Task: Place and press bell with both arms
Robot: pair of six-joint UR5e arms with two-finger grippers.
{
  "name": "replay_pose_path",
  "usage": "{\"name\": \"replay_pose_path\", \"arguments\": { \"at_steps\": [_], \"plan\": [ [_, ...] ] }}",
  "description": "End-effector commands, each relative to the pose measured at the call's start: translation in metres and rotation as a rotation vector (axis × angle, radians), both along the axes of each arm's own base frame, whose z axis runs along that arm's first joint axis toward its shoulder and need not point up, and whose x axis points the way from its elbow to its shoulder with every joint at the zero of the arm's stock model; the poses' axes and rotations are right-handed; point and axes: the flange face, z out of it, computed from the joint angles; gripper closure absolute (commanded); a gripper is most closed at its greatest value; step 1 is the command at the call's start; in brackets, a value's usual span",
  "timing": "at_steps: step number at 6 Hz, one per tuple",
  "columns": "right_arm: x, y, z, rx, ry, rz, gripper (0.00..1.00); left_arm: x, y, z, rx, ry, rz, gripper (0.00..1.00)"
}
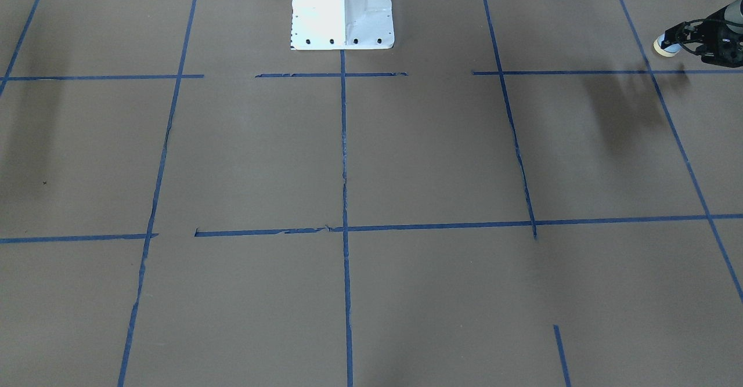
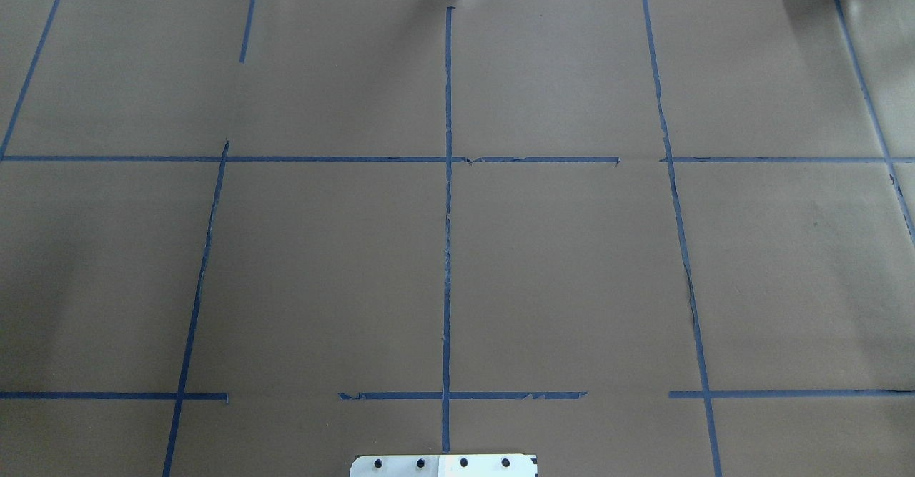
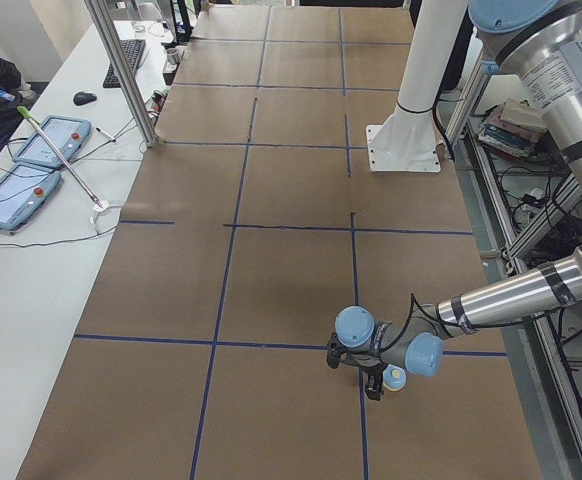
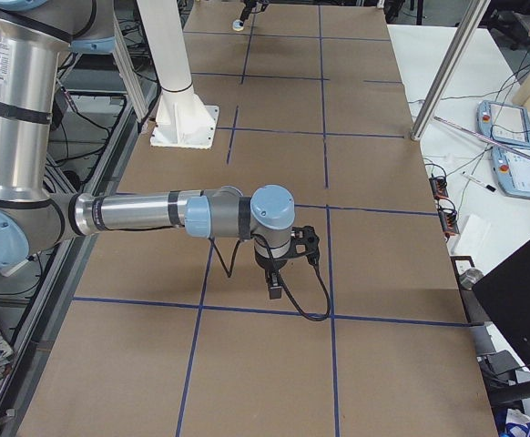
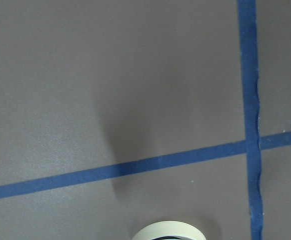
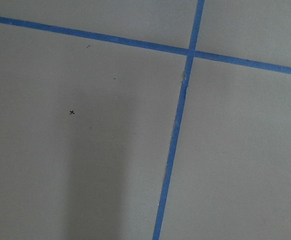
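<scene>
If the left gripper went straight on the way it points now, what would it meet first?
Probably the table, near the blue tape cross: the left gripper points down open and empty beside the bell, and its fingertips would touch first.

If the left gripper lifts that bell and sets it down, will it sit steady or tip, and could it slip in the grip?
Probably steady once flat: the bell has a wide cream base under a low dome. It looks small against the left gripper, so it is likely light and easily nudged by a push. The rounded dome offers little to grip, so it may slip.
</scene>
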Motion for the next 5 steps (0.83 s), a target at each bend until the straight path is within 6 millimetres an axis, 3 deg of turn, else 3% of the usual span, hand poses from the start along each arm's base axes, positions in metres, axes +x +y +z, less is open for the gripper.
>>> {"name": "replay_pose_path", "arguments": {
  "at_steps": [1,5],
  "plan": [
    [0.0000,0.0004,0.0008,-0.003,0.000,0.000,0.00,0.0076,0.0031,0.0011,-0.006,-0.004,0.033,0.00],
    [0.0000,0.0004,0.0001,-0.002,0.000,0.001,0.00,0.0145,0.0087,0.0063,-0.019,-0.014,0.074,0.00]
  ]
}}
